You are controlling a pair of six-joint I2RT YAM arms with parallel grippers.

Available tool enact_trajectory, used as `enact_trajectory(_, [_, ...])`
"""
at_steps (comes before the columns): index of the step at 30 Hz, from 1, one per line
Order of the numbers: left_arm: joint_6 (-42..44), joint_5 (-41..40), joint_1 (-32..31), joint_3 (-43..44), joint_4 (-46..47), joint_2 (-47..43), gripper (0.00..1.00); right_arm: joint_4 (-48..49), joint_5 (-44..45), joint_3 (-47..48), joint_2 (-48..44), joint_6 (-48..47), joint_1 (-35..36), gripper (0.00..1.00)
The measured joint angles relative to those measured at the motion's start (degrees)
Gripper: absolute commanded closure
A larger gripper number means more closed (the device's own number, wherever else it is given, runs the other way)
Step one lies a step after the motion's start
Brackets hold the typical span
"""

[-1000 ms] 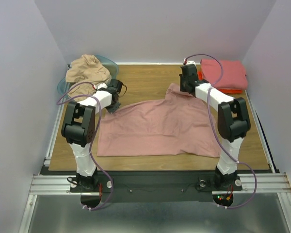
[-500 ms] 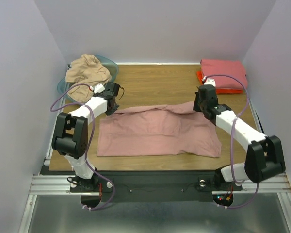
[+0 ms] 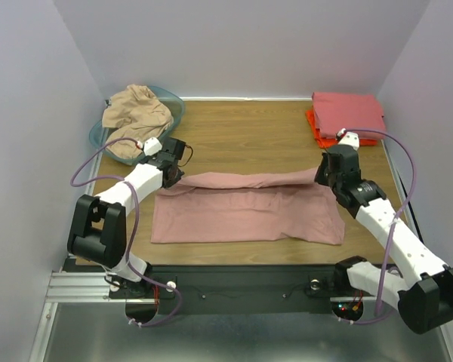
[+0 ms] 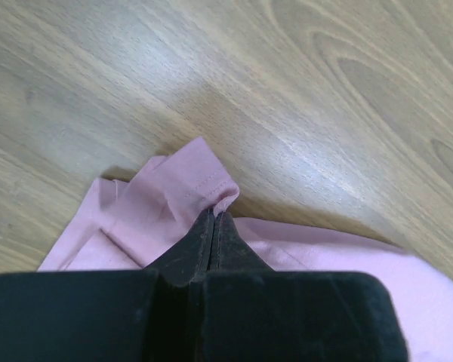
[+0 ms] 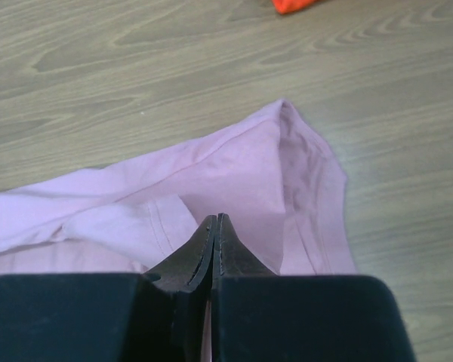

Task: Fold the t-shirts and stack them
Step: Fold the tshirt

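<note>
Top external view: within the last second we have drawn the far edge of the dusty pink t-shirt (image 3: 245, 215) toward the near side, so it now doubles over itself mid-table (image 3: 249, 128). Our left gripper (image 3: 174, 175) and right gripper (image 3: 322, 176) are each pinched tight on a corner of that edge. We judge this lengthwise fold about half laid.

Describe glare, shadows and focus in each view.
Top external: even soft light, sharp, only faint shadows on the table. Left wrist: a pale sheen on the table beyond the dusty pink t-shirt; the left gripper close up, dark, featureless. Right wrist: no glare; the right gripper equally dark.
</note>
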Motion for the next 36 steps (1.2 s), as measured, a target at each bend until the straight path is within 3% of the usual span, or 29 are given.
enact_trajectory(5, [0.11,-3.50,-0.31,2.99,-2.32,0.07,1.00,-2.47,1.60,0.87,-0.63,0.17,0.00,1.00])
enact_trajectory(23, [2.56,-11.26,-0.17,27.26,-7.48,18.84,1.00,-3.56,8.61,15.82,17.11,-1.25,0.00,1.00])
enact_trajectory(28, [2.49,-11.06,0.02,23.41,-6.71,18.05,1.00,-3.61,8.33,15.06,16.24,-1.53,0.00,1.00])
enact_trajectory(36, [0.22,-9.01,-0.04,7.67,-5.42,9.33,1.00,-3.65,4.20,5.05,6.14,-0.26,0.00,0.99])
